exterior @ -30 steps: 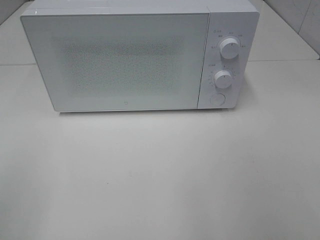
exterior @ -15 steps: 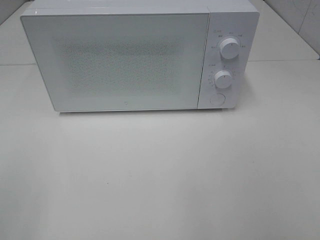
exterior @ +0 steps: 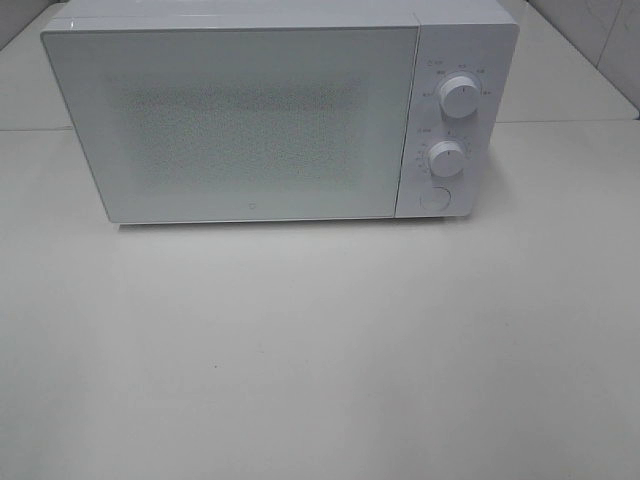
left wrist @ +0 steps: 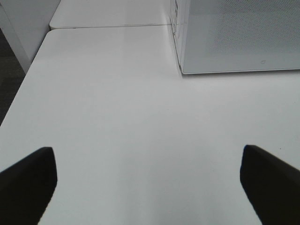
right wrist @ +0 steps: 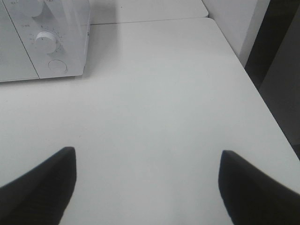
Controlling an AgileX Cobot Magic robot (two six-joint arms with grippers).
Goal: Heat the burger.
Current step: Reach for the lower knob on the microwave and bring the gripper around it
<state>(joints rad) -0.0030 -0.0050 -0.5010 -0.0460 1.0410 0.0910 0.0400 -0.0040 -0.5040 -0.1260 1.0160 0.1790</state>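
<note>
The burger is not in view in any frame. A white microwave [exterior: 250,120] stands at the back of the table with its door shut; the speckled door window shows nothing inside. It also shows in the left wrist view [left wrist: 234,37] and the right wrist view [right wrist: 42,37]. Two knobs [exterior: 458,97] [exterior: 447,158] and a round button [exterior: 435,198] sit on its right panel. My left gripper [left wrist: 147,187] is open and empty above bare table. My right gripper [right wrist: 145,187] is open and empty above bare table. Neither gripper shows in the exterior high view.
The white table [exterior: 320,350] stretches in front of the microwave. Its left edge [left wrist: 23,79] drops to a dark floor, and its right edge [right wrist: 262,89] does too. A seam to a second table [left wrist: 108,26] runs behind.
</note>
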